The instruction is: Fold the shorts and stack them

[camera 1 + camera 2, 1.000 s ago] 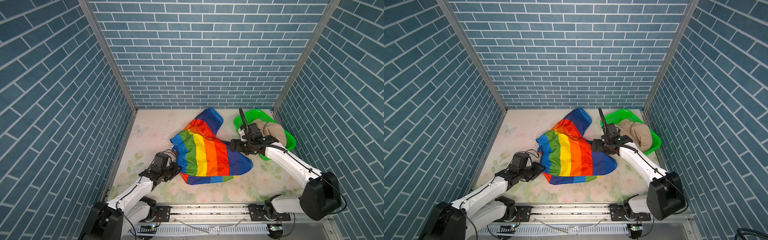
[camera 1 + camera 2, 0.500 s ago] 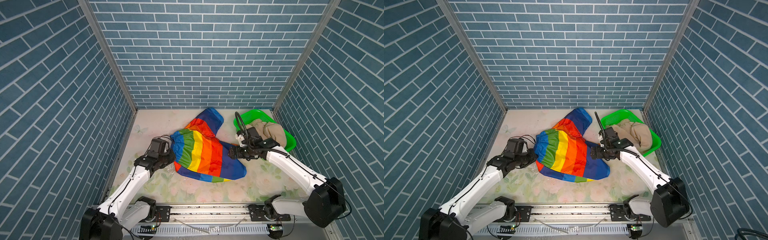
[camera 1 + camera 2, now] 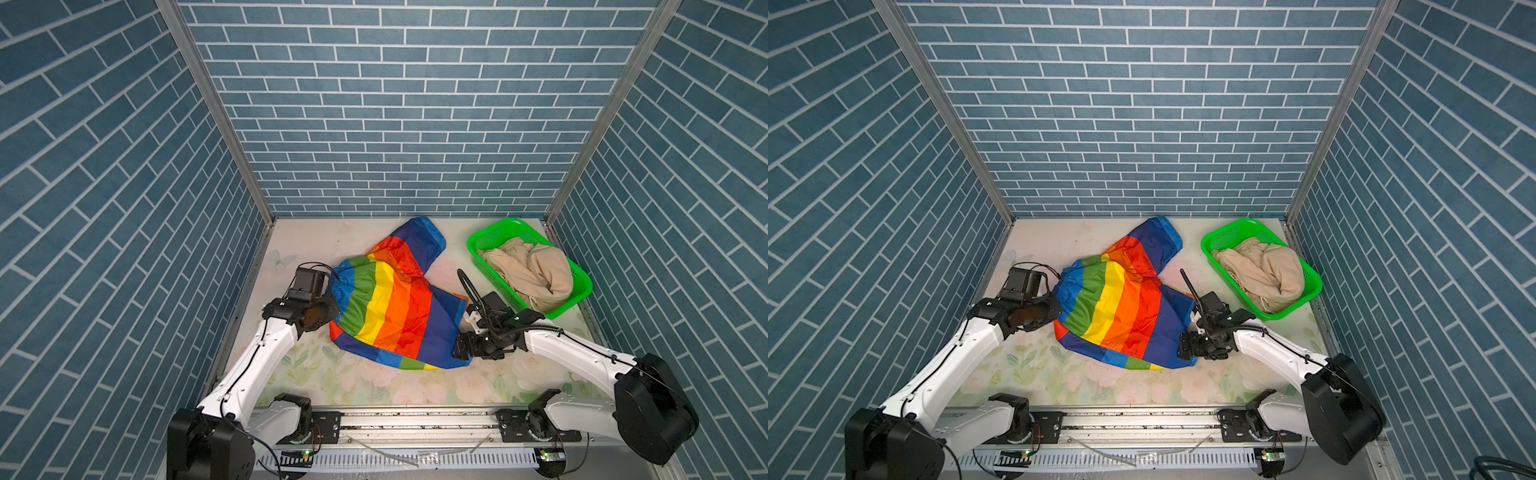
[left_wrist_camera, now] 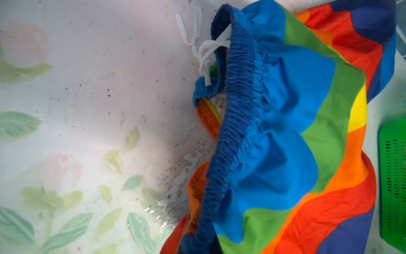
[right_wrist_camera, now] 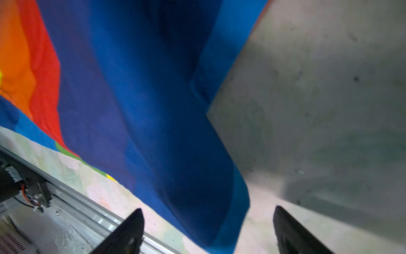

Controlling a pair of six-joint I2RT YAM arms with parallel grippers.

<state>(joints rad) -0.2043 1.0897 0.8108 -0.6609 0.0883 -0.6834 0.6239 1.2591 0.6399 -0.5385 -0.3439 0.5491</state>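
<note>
The rainbow-striped shorts [image 3: 395,307] [image 3: 1121,316] lie spread mid-table, one leg reaching toward the back wall. My left gripper [image 3: 331,309] [image 3: 1057,309] is shut on their gathered blue waistband [image 4: 237,123] at the left edge; cloth hides the fingertips in the left wrist view. My right gripper [image 3: 459,350] [image 3: 1183,347] [image 5: 207,224] stands open at the near right corner, with the dark blue hem hanging between the black fingers [image 5: 131,231]. The beige shorts [image 3: 536,270] [image 3: 1266,270] lie crumpled in the basket.
The green perforated basket [image 3: 490,237] [image 3: 1229,232] [image 4: 393,182] stands at the back right, close behind the right arm. A metal rail [image 3: 415,415] [image 5: 66,193] runs along the front edge. Blue brick walls enclose the left, back and right sides.
The left gripper has closed on the waistband and drawn it up and toward the back. The right gripper has moved forward along the shorts' right edge to the near corner.
</note>
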